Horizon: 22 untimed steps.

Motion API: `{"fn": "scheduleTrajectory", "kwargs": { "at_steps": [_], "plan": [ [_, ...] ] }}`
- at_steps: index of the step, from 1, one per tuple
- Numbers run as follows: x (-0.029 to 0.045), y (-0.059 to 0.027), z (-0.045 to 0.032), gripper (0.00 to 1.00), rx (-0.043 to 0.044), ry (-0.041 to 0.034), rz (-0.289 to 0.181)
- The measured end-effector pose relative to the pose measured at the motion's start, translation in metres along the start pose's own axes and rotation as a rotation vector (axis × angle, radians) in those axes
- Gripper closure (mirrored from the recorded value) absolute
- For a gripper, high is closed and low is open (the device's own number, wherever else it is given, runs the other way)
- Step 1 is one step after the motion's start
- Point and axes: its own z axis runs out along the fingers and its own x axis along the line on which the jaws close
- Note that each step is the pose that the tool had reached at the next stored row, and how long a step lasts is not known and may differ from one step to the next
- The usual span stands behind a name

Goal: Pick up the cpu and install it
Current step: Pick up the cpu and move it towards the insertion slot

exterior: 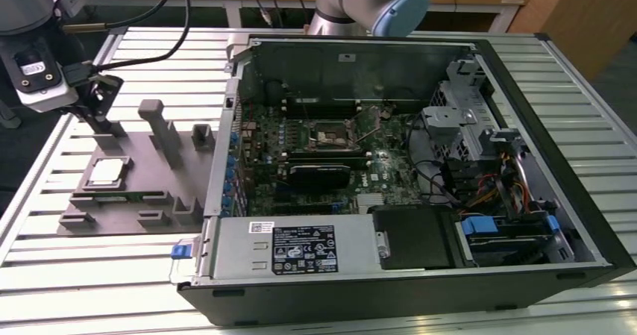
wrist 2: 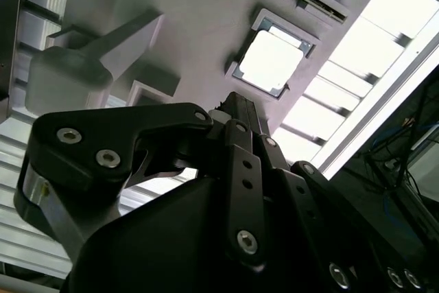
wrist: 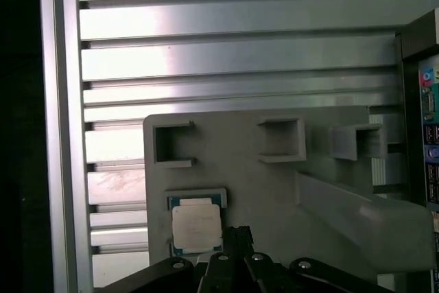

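Observation:
The cpu [exterior: 107, 172] is a pale silver square chip lying flat in a shallow recess of the grey fixture plate [exterior: 119, 210], at the exterior view's left. It also appears in both wrist views, cpu [wrist 2: 269, 60] and cpu [wrist: 196, 227], with its thin rim visible. My gripper [exterior: 100, 105] hangs above the plate, a little beyond the chip and apart from it. The black linkage of the gripper [wrist 2: 233, 104] points toward the chip, and the tip of the gripper [wrist: 238, 235] sits just beside the chip's edge in the first wrist view. Nothing shows in its grasp.
An open computer case [exterior: 557, 126] takes up the middle and the exterior view's right, with the motherboard and its cpu socket [exterior: 332, 134] inside. Tall grey upright blocks [exterior: 157, 126] stand on the fixture plate close to the gripper. Everything rests on a slatted aluminium table [exterior: 70, 275].

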Motion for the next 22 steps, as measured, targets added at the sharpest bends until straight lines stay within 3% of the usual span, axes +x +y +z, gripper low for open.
{"fn": "scheduleTrajectory", "kwargs": {
  "at_steps": [14, 22],
  "plan": [
    [0.0066, -0.0013, 0.0133, 0.89, 0.0001, 0.0001, 0.000],
    [0.0105, -0.0073, 0.0201, 0.89, 0.0000, 0.0000, 0.000]
  ]
}}
